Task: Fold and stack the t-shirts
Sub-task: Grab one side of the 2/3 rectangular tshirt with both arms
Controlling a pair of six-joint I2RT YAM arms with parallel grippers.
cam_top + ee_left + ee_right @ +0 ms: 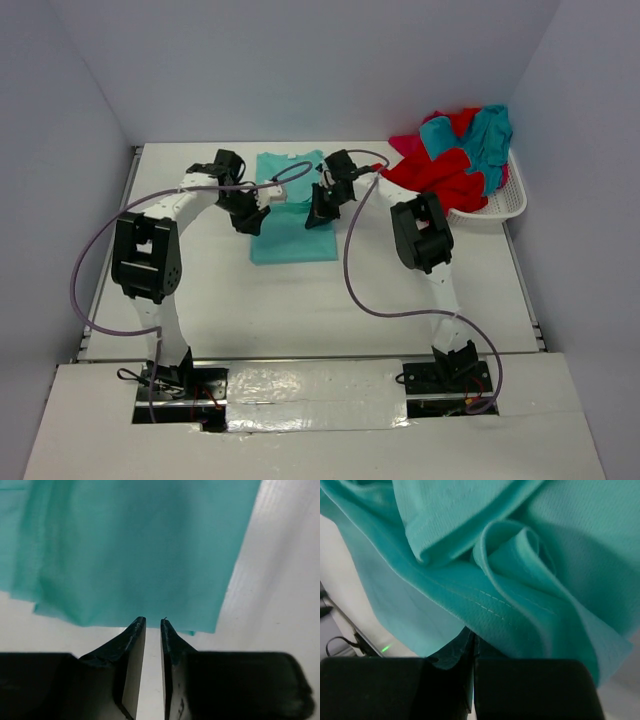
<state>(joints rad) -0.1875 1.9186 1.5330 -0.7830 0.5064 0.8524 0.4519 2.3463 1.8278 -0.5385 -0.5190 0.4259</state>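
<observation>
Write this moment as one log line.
left gripper: narrow gap at teal t-shirt edge | right gripper: shut on teal t-shirt | basket: shirts heaped

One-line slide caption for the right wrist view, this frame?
Right end effector shut on the edge of a teal t-shirt, the cloth bunched in folds just above it.

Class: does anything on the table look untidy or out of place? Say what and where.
Shirts heaped in the white basket, far right, spill over its rim. The teal shirt mid-table is bunched where the right fingers pinch it.
</observation>
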